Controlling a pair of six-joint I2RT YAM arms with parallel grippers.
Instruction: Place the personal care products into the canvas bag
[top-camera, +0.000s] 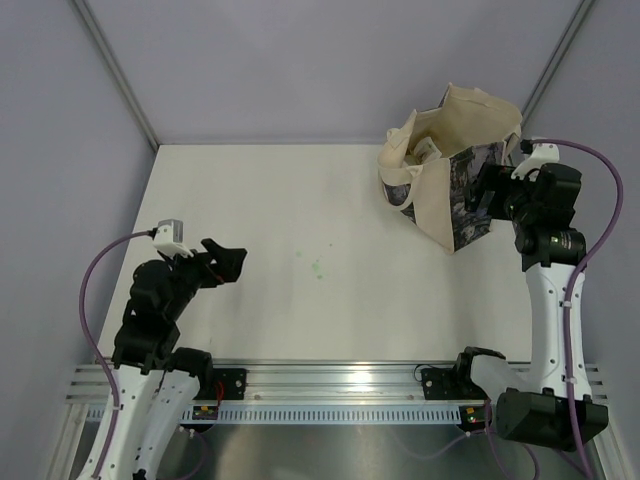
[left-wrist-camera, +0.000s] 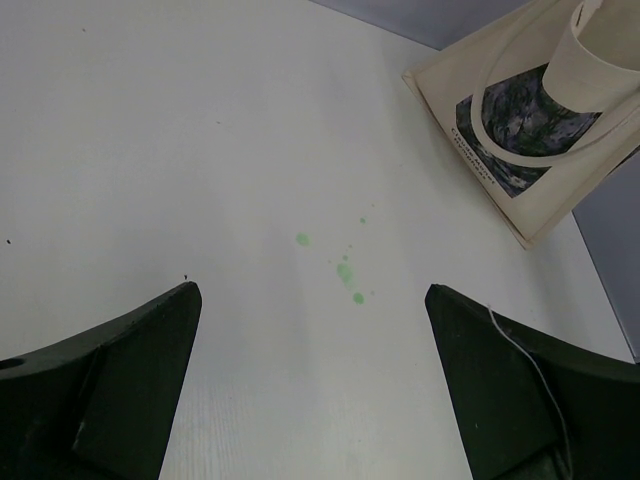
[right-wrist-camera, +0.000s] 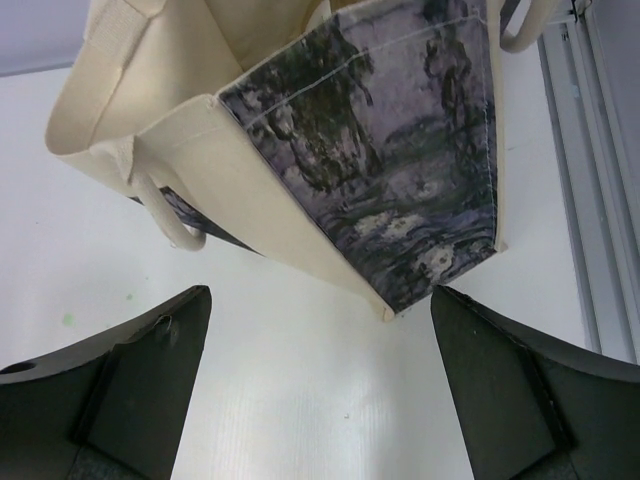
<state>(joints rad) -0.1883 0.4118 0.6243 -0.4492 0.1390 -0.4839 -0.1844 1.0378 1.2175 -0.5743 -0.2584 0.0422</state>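
Apparently we have nothing left to pick: no personal care products show on the white surface (top-camera: 300, 200), only a few green specks (left-wrist-camera: 345, 270) near its middle, so we judge the loading done or nearly so. The canvas bag (top-camera: 455, 165) stands at the upper right of the top view with its mouth open. Its dark floral panel faces the right pincer (top-camera: 485, 197), whose fingers are spread wide and empty, just beside that panel. The left pincer (top-camera: 228, 262) hangs at the lower left, well apart from the bag, likewise spread and holding nothing. To finish well, we would draw the right arm back from the bag, keeping clear of the handle loop (right-wrist-camera: 172, 215) that droops near one finger, since a snag could tip the bag over. A look into the mouth from above would confirm the count. What lies inside is mostly hidden: the top view shows only a pale shape (top-camera: 425, 150) in the opening, perhaps one product, too small to name. Both wrist views see mostly the bag's outside, and its top runs off the frame.
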